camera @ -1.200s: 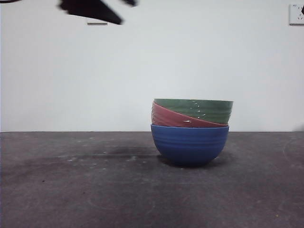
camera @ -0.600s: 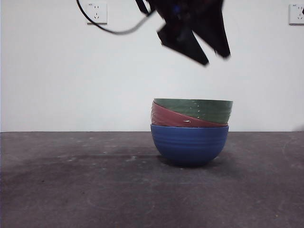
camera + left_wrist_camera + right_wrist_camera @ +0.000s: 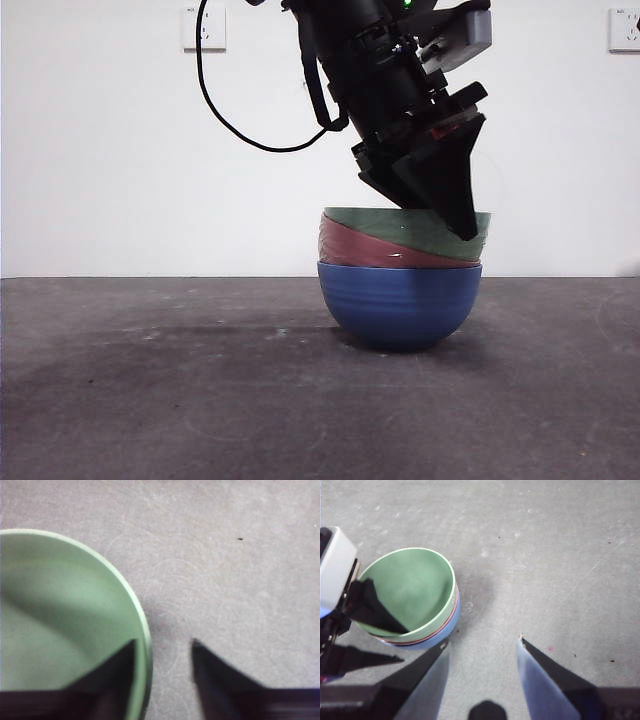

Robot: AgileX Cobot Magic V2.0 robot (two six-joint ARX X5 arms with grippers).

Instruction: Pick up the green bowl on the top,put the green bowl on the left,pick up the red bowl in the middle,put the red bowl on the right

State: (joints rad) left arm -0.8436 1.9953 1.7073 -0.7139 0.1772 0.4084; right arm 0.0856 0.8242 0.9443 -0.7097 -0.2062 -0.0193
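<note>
The green bowl lies tilted on top of a stack, in the red bowl, which sits in a blue bowl. My left gripper has come down from above onto the green bowl's right rim. In the left wrist view it is open and straddles the rim of the green bowl, one jaw inside and one outside. My right gripper is open and empty, high above the table. Its view shows the green bowl and the left gripper at the stack.
The stack stands right of centre on a dark grey table. A black cable hangs from the left arm. Wall sockets sit on the white wall behind.
The left arm has swung in from the upper left and dropped onto the stack; its jaws now straddle the green bowl's right rim. The bowls have not moved.
</note>
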